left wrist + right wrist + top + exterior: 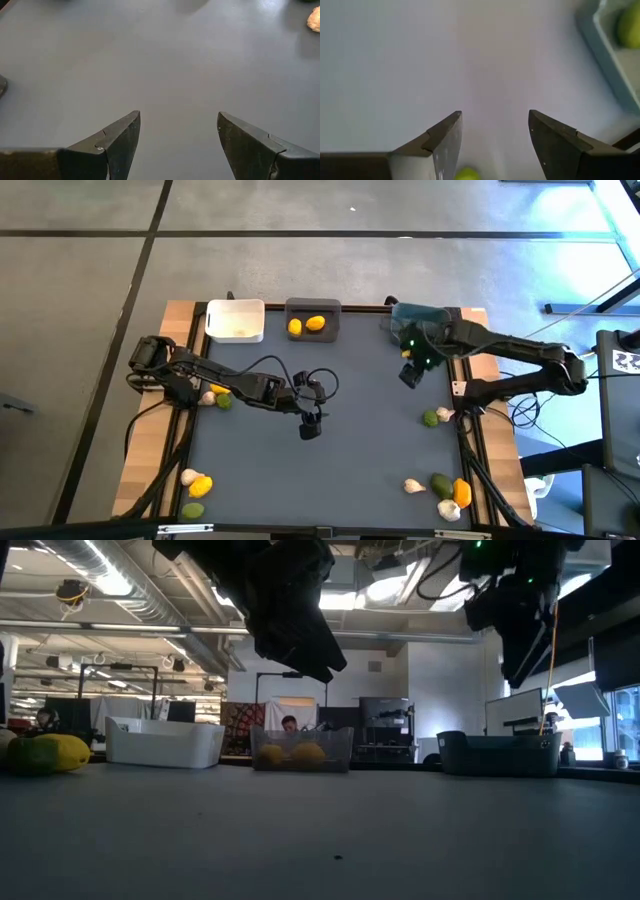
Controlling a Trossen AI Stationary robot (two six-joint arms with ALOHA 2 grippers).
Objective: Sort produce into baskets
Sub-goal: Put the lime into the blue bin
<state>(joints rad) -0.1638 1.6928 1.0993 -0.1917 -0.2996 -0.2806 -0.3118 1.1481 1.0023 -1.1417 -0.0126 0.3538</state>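
Three baskets stand along the far edge: white (pixel 235 320), dark grey (pixel 313 308) with two yellow fruits (pixel 305 325), and teal (pixel 420 315), partly under my right arm. My left gripper (pixel 310 427) hangs open and empty above the table's middle (pixel 178 117). My right gripper (pixel 409 376) is open and empty above the table, just near of the teal basket (pixel 495 116). The teal basket's corner (pixel 600 45) shows with a green fruit (pixel 630 25) inside. Produce lies loose on the table at left (pixel 220 395), near left (pixel 197 490), right (pixel 434 417) and near right (pixel 445 492).
A green piece (pixel 467 174) shows at the picture's edge between my right fingers. A garlic bulb (pixel 315 20) lies off to one side of my left gripper. Cables run along both wooden side edges of the table (pixel 150 470). The dark mat's middle (pixel 360 450) is bare.
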